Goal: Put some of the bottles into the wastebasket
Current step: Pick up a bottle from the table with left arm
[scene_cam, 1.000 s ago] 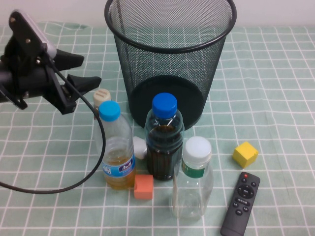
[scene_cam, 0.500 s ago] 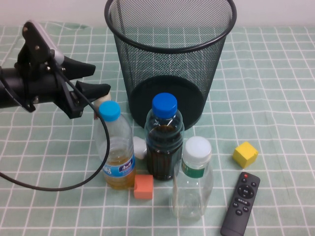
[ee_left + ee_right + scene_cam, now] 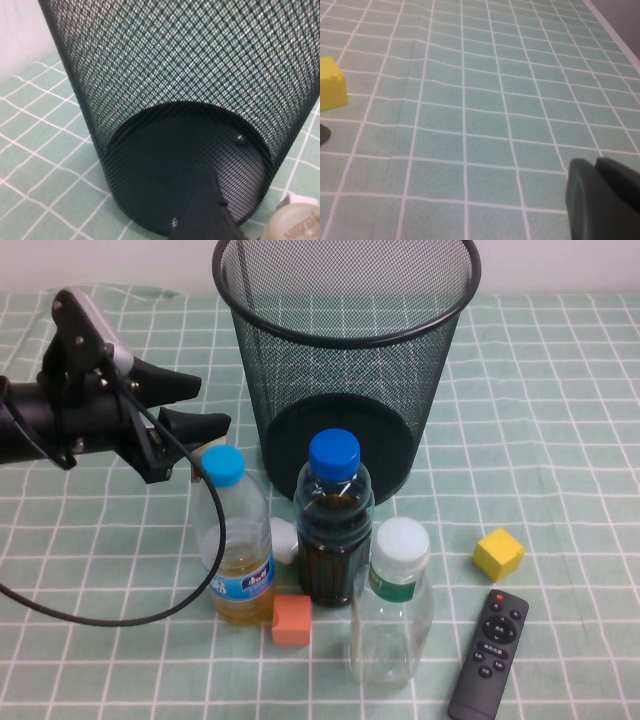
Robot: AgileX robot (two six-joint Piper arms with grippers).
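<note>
wastebasket [image 3: 345, 360], left hand [image 3: 205, 405] spread beside

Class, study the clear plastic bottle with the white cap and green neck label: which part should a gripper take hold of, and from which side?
Probably the neck under the white cap of the clear bottle, from above: it stands upright, and the dark bottle crowds its side. The open left gripper is beside the wastebasket; the right gripper is away.
</note>
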